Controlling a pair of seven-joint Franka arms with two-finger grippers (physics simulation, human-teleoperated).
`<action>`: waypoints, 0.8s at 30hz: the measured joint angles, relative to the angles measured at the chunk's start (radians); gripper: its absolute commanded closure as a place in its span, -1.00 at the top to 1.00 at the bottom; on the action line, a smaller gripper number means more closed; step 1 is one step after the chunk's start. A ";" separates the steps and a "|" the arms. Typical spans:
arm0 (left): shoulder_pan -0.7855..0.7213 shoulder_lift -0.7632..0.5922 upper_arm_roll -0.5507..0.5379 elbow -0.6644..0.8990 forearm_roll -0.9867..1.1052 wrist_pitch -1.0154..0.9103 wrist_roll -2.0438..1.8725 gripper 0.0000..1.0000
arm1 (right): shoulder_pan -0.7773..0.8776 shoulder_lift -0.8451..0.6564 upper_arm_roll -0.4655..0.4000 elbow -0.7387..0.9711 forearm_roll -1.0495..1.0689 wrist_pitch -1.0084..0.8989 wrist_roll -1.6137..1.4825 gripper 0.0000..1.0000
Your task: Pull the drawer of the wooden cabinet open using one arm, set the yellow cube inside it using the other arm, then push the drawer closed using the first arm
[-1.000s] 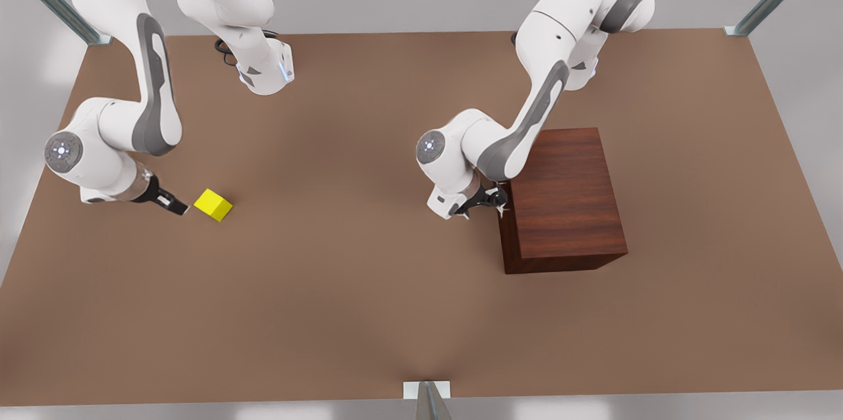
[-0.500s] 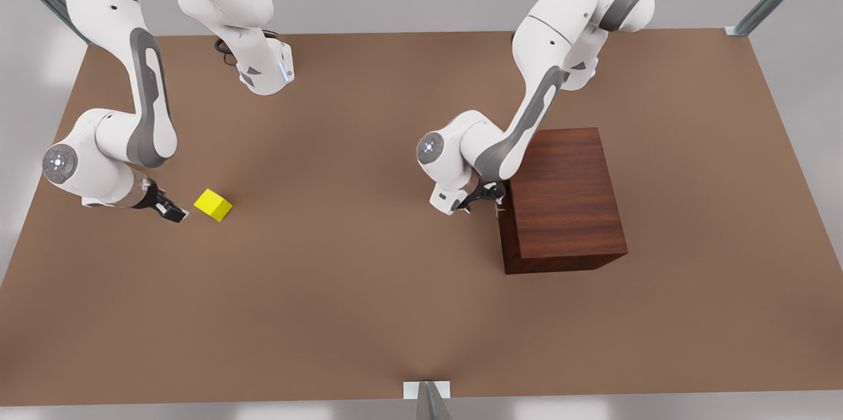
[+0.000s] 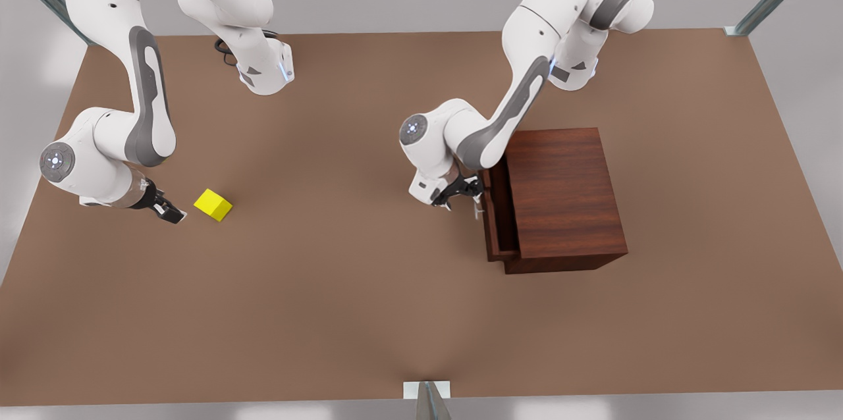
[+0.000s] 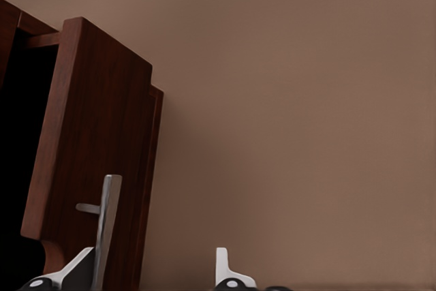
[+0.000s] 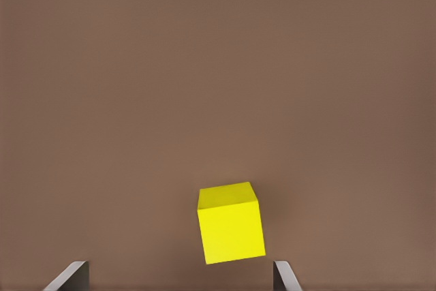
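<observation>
So the left gripper, fingers spread around the handle, has the drawer slightly out; the right gripper, open, faces the untouched cube.

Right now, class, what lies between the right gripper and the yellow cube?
Only bare table between right gripper and yellow cube, per the right wrist view.

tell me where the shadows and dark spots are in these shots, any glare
Front view: soft even light, some glare on the grey floor; faint shadow beside the yellow cube, darker gap where the drawer juts from the wooden cabinet. Left wrist view: the cabinet opening beside the drawer front is black, the silver handle pale. Right wrist view: the cube's top face is slightly darker, soft shadow beside it.
</observation>
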 measured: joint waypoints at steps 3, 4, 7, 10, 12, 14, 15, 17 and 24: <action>-0.008 0.015 -0.001 0.012 0.000 0.000 -0.007 1.00 | 0.000 0.000 0.000 0.000 0.000 0.000 0.002 1.00; -0.008 0.020 0.000 0.015 0.003 0.000 -0.009 1.00 | 0.000 0.001 0.000 0.000 0.000 0.000 0.003 1.00; -0.016 0.042 0.002 0.037 0.007 0.000 -0.016 1.00 | 0.000 0.001 0.001 0.000 0.000 0.000 0.004 1.00; -0.064 0.063 -0.006 0.166 -0.017 -0.038 -0.023 1.00 | 0.000 0.002 0.001 0.000 0.000 0.000 0.006 1.00; -0.103 0.053 -0.011 0.236 -0.034 -0.102 -0.025 1.00 | 0.002 0.002 0.002 0.000 0.000 0.000 0.007 1.00; -0.099 -0.010 -0.004 0.249 -0.054 -0.177 -0.005 1.00 | 0.003 0.003 0.002 0.000 0.000 0.000 0.007 1.00; -0.040 -0.065 -0.002 0.233 -0.081 -0.212 0.013 1.00 | 0.004 0.010 0.004 -0.001 0.000 0.001 0.008 1.00; 0.224 -0.198 0.001 0.160 -0.203 -0.265 0.080 1.00 | 0.038 0.049 0.009 -0.013 0.000 0.015 0.009 1.00; 0.717 -0.503 0.048 -0.133 -0.460 -0.215 0.361 1.00 | 0.019 0.134 0.005 -0.059 -0.003 0.126 0.007 1.00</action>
